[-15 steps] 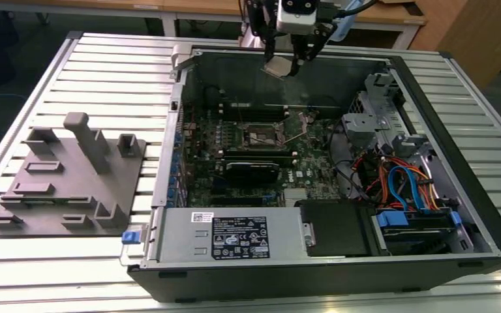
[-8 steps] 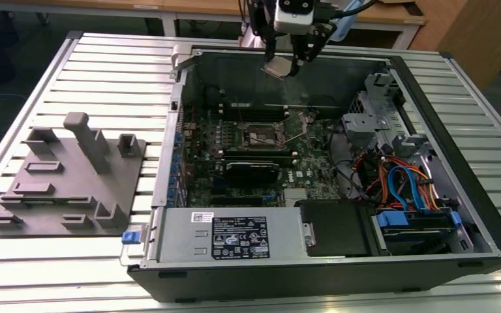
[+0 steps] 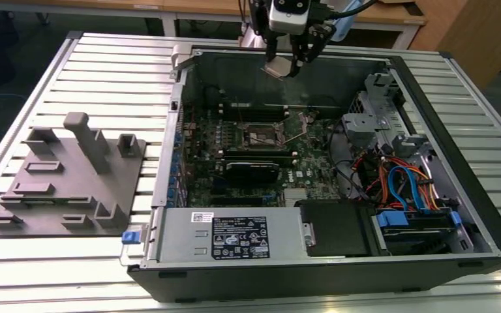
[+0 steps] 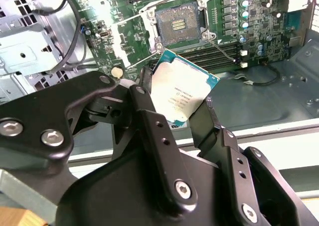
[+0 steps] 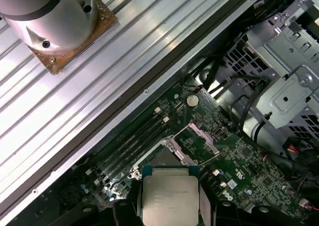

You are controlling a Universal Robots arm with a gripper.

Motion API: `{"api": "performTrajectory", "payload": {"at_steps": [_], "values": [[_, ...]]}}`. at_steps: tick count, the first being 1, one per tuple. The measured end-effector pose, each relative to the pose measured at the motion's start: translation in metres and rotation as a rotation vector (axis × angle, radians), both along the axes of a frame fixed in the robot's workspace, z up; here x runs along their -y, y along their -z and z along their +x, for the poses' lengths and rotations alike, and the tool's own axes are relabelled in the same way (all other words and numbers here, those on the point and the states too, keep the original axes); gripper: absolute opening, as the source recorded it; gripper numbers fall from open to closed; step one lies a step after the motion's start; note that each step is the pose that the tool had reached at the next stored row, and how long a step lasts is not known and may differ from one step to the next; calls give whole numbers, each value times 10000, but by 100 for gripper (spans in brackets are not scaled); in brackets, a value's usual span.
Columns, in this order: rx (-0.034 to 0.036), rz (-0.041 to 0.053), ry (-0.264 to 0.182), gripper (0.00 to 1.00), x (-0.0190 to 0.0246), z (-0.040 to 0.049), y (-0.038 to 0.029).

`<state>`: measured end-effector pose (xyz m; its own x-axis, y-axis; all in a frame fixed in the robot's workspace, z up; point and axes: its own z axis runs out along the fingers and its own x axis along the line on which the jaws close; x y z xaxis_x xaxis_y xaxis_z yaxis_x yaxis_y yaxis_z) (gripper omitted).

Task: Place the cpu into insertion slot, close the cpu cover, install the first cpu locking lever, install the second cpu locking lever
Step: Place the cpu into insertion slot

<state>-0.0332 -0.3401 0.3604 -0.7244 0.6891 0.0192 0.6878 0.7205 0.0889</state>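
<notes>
My gripper (image 3: 286, 64) hangs above the far wall of the open computer case (image 3: 459, 215), shut on the cpu (image 3: 278, 68). In both wrist views the cpu (image 4: 183, 89) (image 5: 169, 198) shows as a flat square chip with a pale metal top, pinched at two opposite edges by black fingers (image 4: 149, 111). The insertion slot (image 3: 266, 135) (image 4: 177, 24) lies open on the green motherboard, its contacts bare, well below the chip. The cpu cover (image 5: 193, 129) looks swung up beside the slot. Thin wire locking levers (image 4: 225, 48) stick out unlatched.
A drive cage (image 3: 381, 111) and coloured cables (image 3: 398, 186) fill the case on the exterior view's right. The power supply (image 3: 233, 238) sits at the near side. A grey fixture plate (image 3: 68, 176) rests on the slatted table (image 3: 102, 59). The arm's base (image 5: 55, 17) is bolted behind the case.
</notes>
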Motion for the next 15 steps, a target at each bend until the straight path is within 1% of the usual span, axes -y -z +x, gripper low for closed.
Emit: {"api": "performTrajectory", "payload": {"at_steps": [12, 15], "values": [[1, 0, 23, 54, 0, 0, 0], [1, 1, 293, 54, 0, 0, 2]]}}
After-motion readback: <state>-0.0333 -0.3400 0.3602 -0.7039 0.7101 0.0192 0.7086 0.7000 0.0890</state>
